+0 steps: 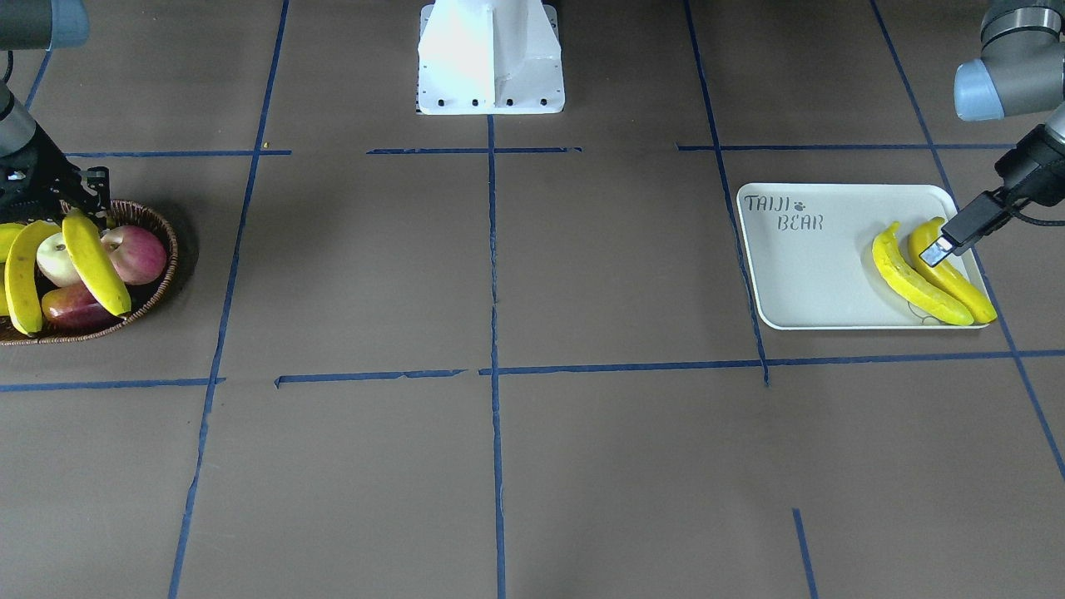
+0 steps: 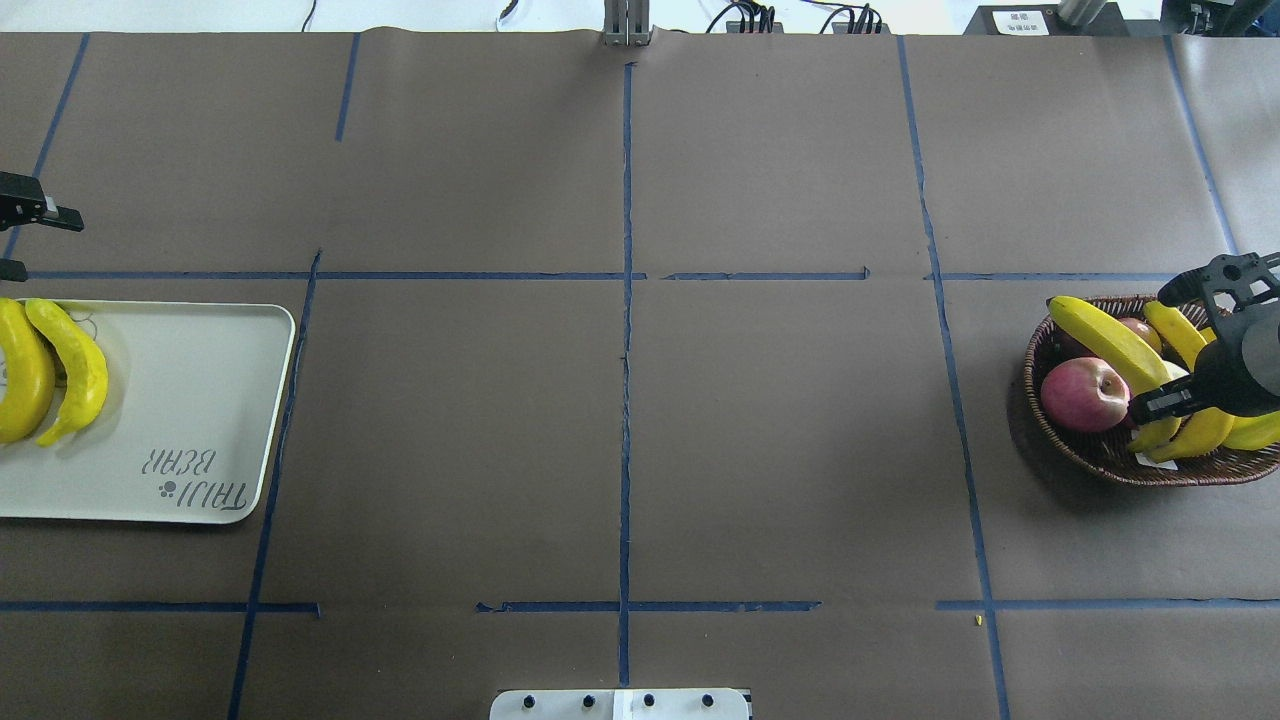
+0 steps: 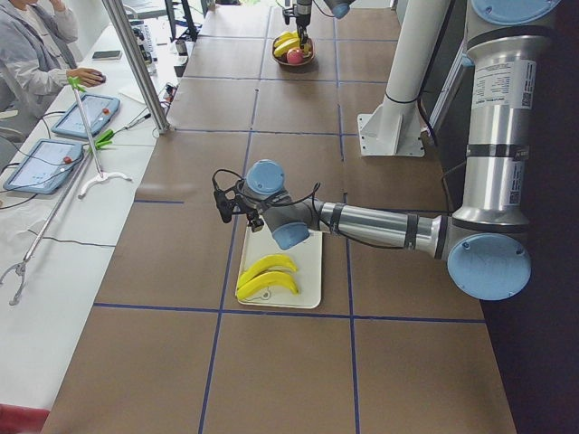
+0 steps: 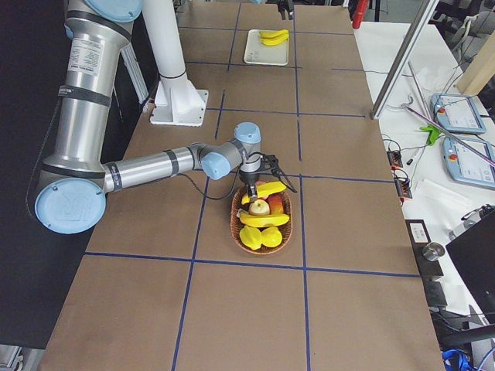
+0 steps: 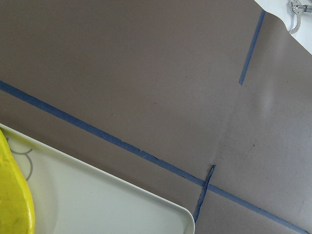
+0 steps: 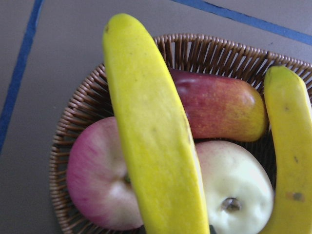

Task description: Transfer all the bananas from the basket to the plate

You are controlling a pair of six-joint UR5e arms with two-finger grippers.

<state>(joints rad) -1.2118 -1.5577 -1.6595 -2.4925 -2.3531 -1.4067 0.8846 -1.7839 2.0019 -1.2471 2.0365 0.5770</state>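
Two bright yellow bananas (image 1: 915, 283) (image 2: 80, 370) lie side by side on the pale "TAIJI BEAR" plate (image 1: 799, 274) (image 2: 170, 400). My left gripper (image 2: 30, 240) (image 1: 944, 248) hangs open and empty just above them. The dark wicker basket (image 1: 172, 258) (image 2: 1100, 460) holds two more bananas: one long banana (image 2: 1105, 340) (image 6: 151, 146) leaning across the apples and a second banana (image 1: 21, 279) (image 6: 292, 146) beside it. My right gripper (image 2: 1150, 353) (image 1: 79, 204) is over the basket, with its jaws closed on the long banana's end.
In the basket are a red-pink apple (image 2: 1085, 395), a pale apple (image 6: 234, 190), a red oblong fruit (image 6: 219, 107) and stubby yellow-green fruit (image 2: 1260, 430). The robot's white base (image 1: 491, 58) stands at the table's middle. Blue tape lines cross the brown table.
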